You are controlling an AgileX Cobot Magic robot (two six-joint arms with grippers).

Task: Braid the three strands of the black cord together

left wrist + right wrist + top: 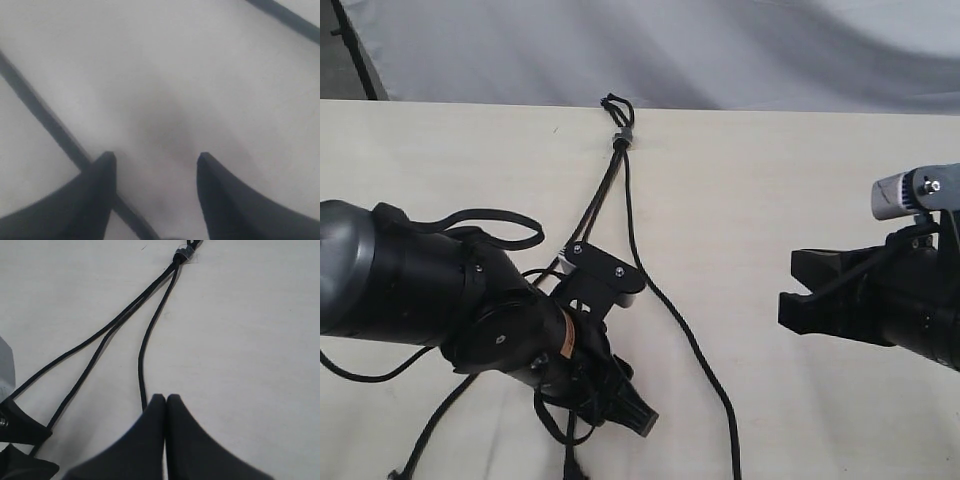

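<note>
The black cord lies on the pale table with its loop and grey band at the far edge. Two of the three strands run from the band down to my left gripper. The third strand curves away to the front right. My left gripper is open just above the table; one strand passes under one finger, nothing lies between the fingers. My right gripper hovers apart on the right. In its wrist view the right gripper is shut and empty, with the third strand running beside its tip.
Smooth black cables loop round my left arm. The grey band and the two left strands show in the right wrist view. A white backdrop stands behind the table's far edge.
</note>
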